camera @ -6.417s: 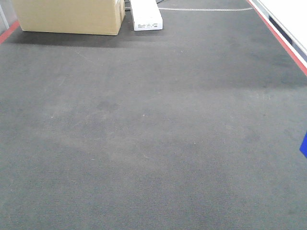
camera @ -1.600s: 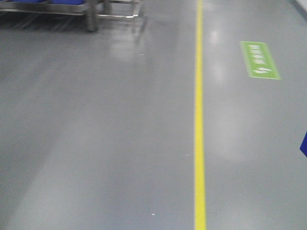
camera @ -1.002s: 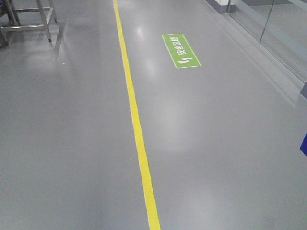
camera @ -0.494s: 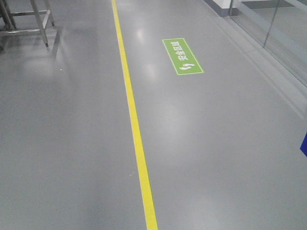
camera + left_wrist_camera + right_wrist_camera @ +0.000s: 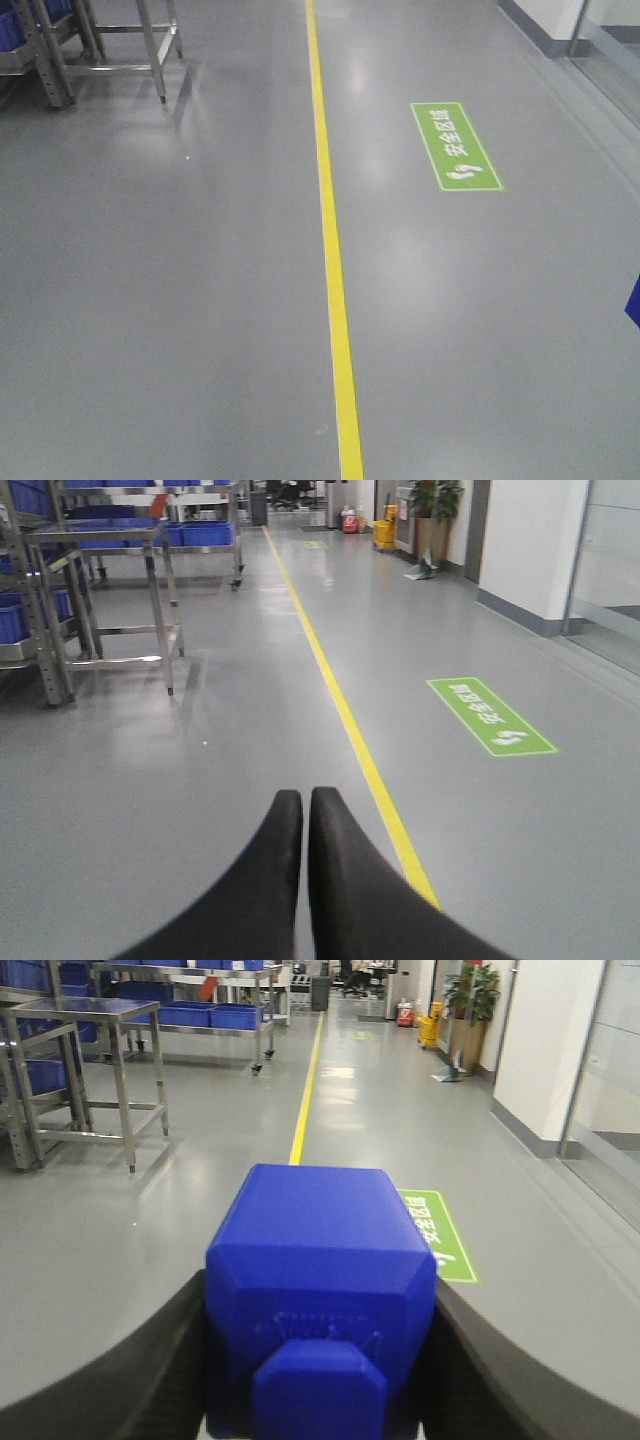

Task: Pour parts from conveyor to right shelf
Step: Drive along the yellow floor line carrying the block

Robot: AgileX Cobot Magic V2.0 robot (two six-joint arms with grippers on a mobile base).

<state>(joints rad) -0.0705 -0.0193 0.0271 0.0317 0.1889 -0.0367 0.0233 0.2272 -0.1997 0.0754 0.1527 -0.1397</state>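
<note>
Now my right gripper (image 5: 320,1310) pinches the blue block (image 5: 320,1250), presumably for the drive. My left gripper (image 5: 303,802) sits pressed together, empty.

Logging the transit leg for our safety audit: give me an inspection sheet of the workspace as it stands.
Surface: glossy grey floor, yellow painted line, green rectangular floor sign.
Job's things: bright-blue plastic block carried in the right gripper; stainless-steel rack and blue plastic bins ahead on the left; conveyor not in view.
Clutter: nothing seen.
Grippers: right gripper jaws shut on the block; left gripper jaws shut, empty.
Cables: nothing seen.
Surroundings: white wall and potted plant on the right of the aisle.
</note>
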